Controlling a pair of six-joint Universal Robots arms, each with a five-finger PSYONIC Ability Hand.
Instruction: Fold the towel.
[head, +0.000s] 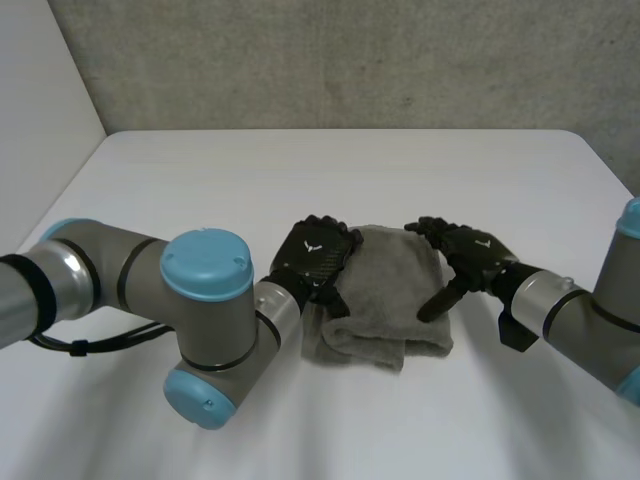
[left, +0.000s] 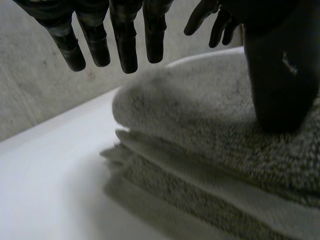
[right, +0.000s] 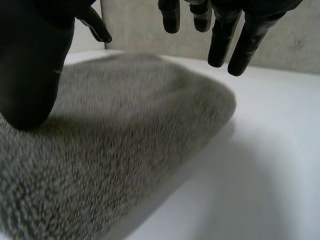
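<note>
- Closest to the lens in the left wrist view, the thumb of the left hand (left: 280, 75) is pressing down on the top layer of the towel (left: 200, 135). Its fingers (left: 125, 45) are hanging straight and slightly spread, clear of the cloth.
- Seen from the head view, that hand is lying palm-down over the towel's left edge.
- Behind it, the left arm (head: 205, 330) is bending in low across the near side of the table, one light-blue cap facing up.
- Over on the other side, the right hand (right: 30, 75) is doing much the same in its own wrist view. Its thumb is resting on the grey pile, and its fingers (right: 235, 42) are hanging straight and apart above the towel's rounded edge.
- From the head view, this hand is sitting at the towel's right edge with its thumb pointing down onto the cloth. The right arm (head: 570, 315) is reaching in from the table's right side.
- Between the two hands, the towel is lying folded in stacked layers near the middle of the white table (head: 330, 170).
- Beyond the table, a grey textured wall (head: 350, 60) is running across the back, meeting a plain white wall (head: 40, 100) at the left.
</note>
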